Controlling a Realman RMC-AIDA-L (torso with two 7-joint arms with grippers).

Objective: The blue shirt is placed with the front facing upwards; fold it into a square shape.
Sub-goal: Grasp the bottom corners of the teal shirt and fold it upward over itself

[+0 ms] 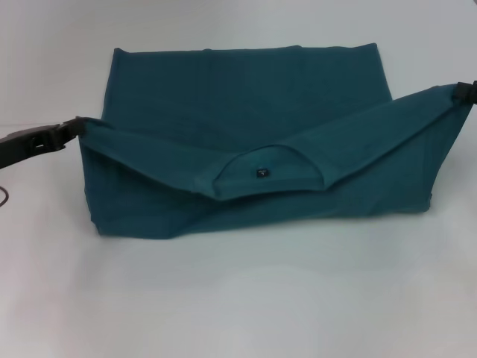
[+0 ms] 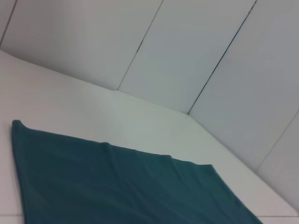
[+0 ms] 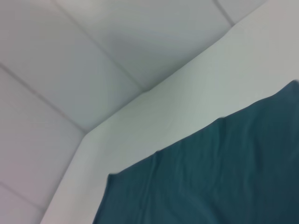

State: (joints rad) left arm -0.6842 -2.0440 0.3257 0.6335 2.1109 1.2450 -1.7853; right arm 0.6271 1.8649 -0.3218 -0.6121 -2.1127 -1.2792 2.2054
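**The blue shirt held up at both ends by the two grippers**

The blue shirt [image 1: 246,149] lies across the middle of the white table [image 1: 238,298], and nearest you there is only bare tabletop between the robot and the cloth. Nothing stands in front of the garment; you see its whole width in the head view.

Its near part slopes up from the table to the grippers, with a folded lower edge running side to side. Above that, you see a lifted band of fabric stretched between the two arms, sagging in the middle, where the neck opening and its small dark label [image 1: 261,172] face you. The left gripper [image 1: 74,128] is clamped on the shirt's left end, well above the table. The right gripper [image 1: 463,91] pinches the right end, held a little higher, at the picture's edge.

Behind the band, the far part of the shirt lies flat, plain teal, with a straight back edge. No lettering shows.

Farther off, both wrist views show you the teal cloth on the table and pale wall panels [image 2: 187,46] beyond it.
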